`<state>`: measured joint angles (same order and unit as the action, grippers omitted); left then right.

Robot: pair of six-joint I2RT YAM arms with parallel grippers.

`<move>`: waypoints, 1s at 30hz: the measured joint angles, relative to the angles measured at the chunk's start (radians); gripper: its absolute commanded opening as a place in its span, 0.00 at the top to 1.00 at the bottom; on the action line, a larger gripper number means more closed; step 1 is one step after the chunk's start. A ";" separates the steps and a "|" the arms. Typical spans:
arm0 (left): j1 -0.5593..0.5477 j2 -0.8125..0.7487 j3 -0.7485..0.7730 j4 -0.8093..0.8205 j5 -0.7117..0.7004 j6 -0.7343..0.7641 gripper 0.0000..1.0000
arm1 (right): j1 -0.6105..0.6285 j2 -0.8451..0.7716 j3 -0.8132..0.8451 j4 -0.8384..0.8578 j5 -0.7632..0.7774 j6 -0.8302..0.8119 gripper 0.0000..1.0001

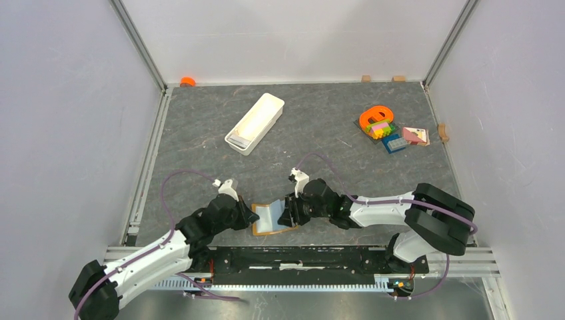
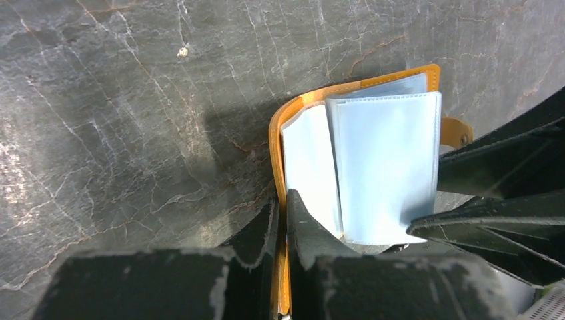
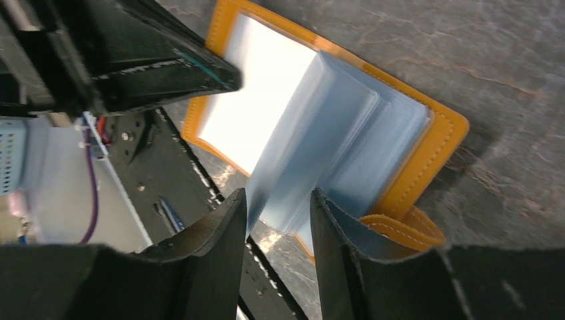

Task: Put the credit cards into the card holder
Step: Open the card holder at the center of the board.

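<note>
**Card holder lies open between both grippers**

Top view: the card holder (image 1: 272,219) lies open on the bench (image 1: 320,133), right between the left gripper (image 1: 252,217) and the right gripper (image 1: 289,212). A white tray (image 1: 254,122) sits well beyond the left gripper. A heap of coloured blocks (image 1: 386,130) lies well beyond the right gripper and off to its outer side.

Left wrist view: the left gripper is clenched on the edge of the orange cover, with the leather pinched between its fingers (image 2: 260,233). The pale blue pockets (image 2: 386,167) fan out just to its right.

Right wrist view: the right gripper's fingers (image 3: 226,233) stand partly apart with a sheaf of blue pockets between them. I cannot tell whether they squeeze the sheaf or only straddle it. The snap tab (image 3: 406,230) lies just to the right of its right finger.
</note>
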<state>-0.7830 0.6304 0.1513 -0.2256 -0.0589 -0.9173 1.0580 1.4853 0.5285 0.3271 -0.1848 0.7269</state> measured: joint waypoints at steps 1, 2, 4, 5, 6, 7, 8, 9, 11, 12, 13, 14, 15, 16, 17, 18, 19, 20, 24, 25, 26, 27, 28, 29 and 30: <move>0.000 0.000 -0.004 0.005 0.001 0.000 0.96 | 0.000 0.002 0.000 0.016 -0.008 0.005 0.55; 0.000 0.000 -0.009 0.013 0.002 0.000 0.96 | 0.000 0.004 -0.001 0.029 -0.019 0.010 0.55; 0.000 0.004 -0.016 0.027 0.008 0.000 0.96 | 0.001 0.006 0.000 0.057 -0.033 0.013 0.55; 0.000 0.006 -0.019 0.037 0.011 0.000 0.96 | 0.002 0.009 0.000 0.068 -0.040 0.013 0.55; 0.000 0.007 -0.022 0.047 0.013 0.000 0.96 | 0.002 0.014 0.000 0.080 -0.045 0.013 0.55; 0.000 0.010 -0.027 0.060 0.016 0.000 0.96 | 0.003 0.022 0.001 0.090 -0.050 0.013 0.55; 0.000 0.012 -0.031 0.072 0.017 0.000 0.96 | 0.005 0.032 0.001 0.102 -0.056 0.013 0.55; 0.000 0.014 -0.036 0.087 0.019 0.000 0.96 | 0.007 0.045 0.002 0.114 -0.064 0.014 0.55; 0.000 0.022 -0.045 0.113 0.024 0.000 0.96 | 0.012 0.066 0.004 0.132 -0.077 0.014 0.55; 0.000 0.028 -0.050 0.129 0.027 0.000 0.95 | 0.016 0.077 0.006 0.138 -0.084 0.014 0.55; 0.000 0.035 -0.054 0.145 0.032 0.000 0.94 | 0.019 0.084 0.008 0.144 -0.089 0.013 0.54; 0.000 0.042 -0.057 0.162 0.035 0.000 0.93 | 0.023 0.091 0.010 0.150 -0.095 0.013 0.54; 0.000 0.050 -0.060 0.180 0.037 0.000 0.92 | 0.027 0.096 0.012 0.159 -0.103 0.013 0.53; 0.000 0.057 -0.061 0.191 0.039 0.000 0.90 | 0.029 0.100 0.013 0.169 -0.109 0.013 0.52; 0.000 0.066 -0.061 0.205 0.039 0.000 0.86 | 0.030 0.102 0.014 0.180 -0.116 0.012 0.52; 0.000 0.076 -0.061 0.219 0.040 0.000 0.80 | 0.032 0.102 0.014 0.191 -0.125 0.011 0.51; 0.000 0.085 -0.061 0.230 0.042 0.001 0.75 | 0.033 0.102 0.014 0.198 -0.130 0.010 0.49; 0.000 0.093 -0.061 0.237 0.042 0.002 0.69 | 0.034 0.102 0.016 0.205 -0.135 0.008 0.49; 0.000 0.100 -0.054 0.216 0.041 0.007 0.57 | 0.035 0.102 0.025 0.236 -0.155 0.005 0.47; 0.000 0.094 -0.042 0.196 0.039 0.010 0.53 | 0.035 0.102 0.026 0.243 -0.157 0.004 0.47; 0.000 0.085 -0.033 0.180 0.036 0.015 0.49 | 0.035 0.102 0.027 0.245 -0.158 0.004 0.47; 0.000 0.071 -0.019 0.155 0.032 0.019 0.47 | 0.035 0.102 0.027 0.248 -0.159 0.003 0.47; 0.000 0.053 -0.007 0.131 0.027 0.025 0.44 | 0.035 0.102 0.027 0.249 -0.160 0.002 0.46; 0.000 0.033 0.006 0.103 0.019 0.028 0.43 | 0.035 0.102 0.027 0.250 -0.160 0.002 0.46; 0.000 0.017 0.017 0.080 0.011 0.030 0.41 | 0.035 0.102 0.027 0.252 -0.160 0.002 0.46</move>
<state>-0.7826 0.6476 0.1680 -0.1455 -0.0479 -0.8875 1.0931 1.5875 0.5552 0.5789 -0.3447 0.7284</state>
